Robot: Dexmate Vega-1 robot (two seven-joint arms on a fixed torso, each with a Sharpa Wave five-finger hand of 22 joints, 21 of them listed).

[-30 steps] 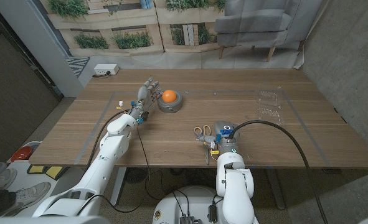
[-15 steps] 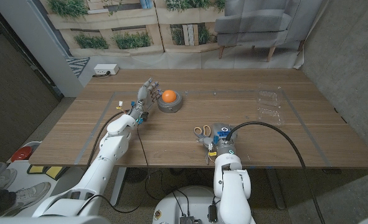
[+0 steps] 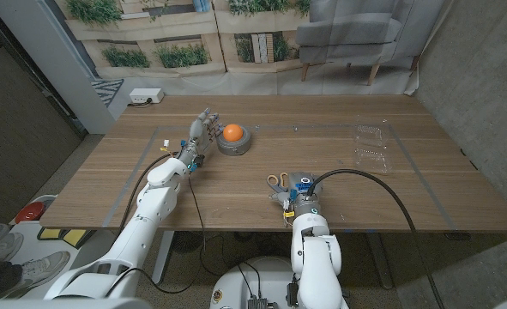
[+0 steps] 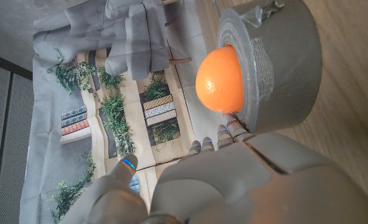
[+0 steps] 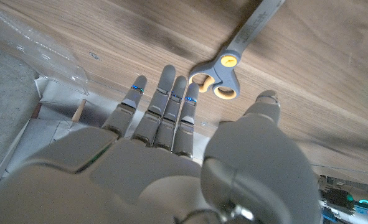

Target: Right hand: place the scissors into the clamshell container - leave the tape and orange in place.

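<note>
The scissors, grey with yellow-lined handles, lie on the wooden table near its front edge. My right hand is just to their right, partly covering the blades. In the right wrist view the scissors lie beyond my right hand, whose fingers are stretched out straight and hold nothing. The clear clamshell container lies open at the far right. An orange sits in a grey roll of tape at the middle back. My left hand stands beside the roll, fingers apart, holding nothing.
A white power strip lies at the table's back left corner. In the left wrist view the orange sits in the tape roll just past my left hand. Bare wood lies between the scissors and the clamshell.
My right hand has shifted slightly left and toward the table's front edge, closer over the scissors. The left hand, tape and orange have not moved.
</note>
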